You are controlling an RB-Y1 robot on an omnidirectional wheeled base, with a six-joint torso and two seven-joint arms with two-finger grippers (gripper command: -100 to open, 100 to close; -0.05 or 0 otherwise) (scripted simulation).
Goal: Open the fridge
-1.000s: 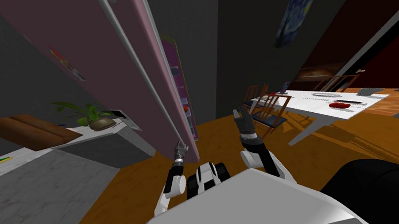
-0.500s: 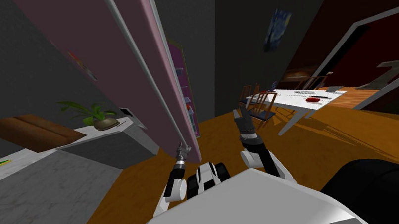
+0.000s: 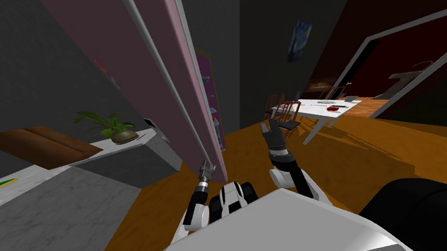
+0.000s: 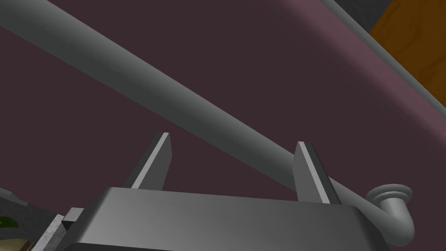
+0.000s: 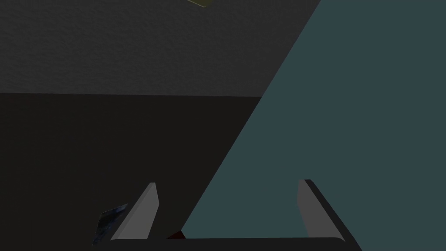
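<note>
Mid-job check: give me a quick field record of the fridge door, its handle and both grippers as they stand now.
fridge door: pink, ajar, shelves showing past its edge
handle: long grey bar along the door front
left gripper: open, at the handle's lower end, bar crossing between its fingers; contact unclear
right gripper: open, raised beside the door, holding nothing
next: probably pull the bar outward to widen the gap
</note>
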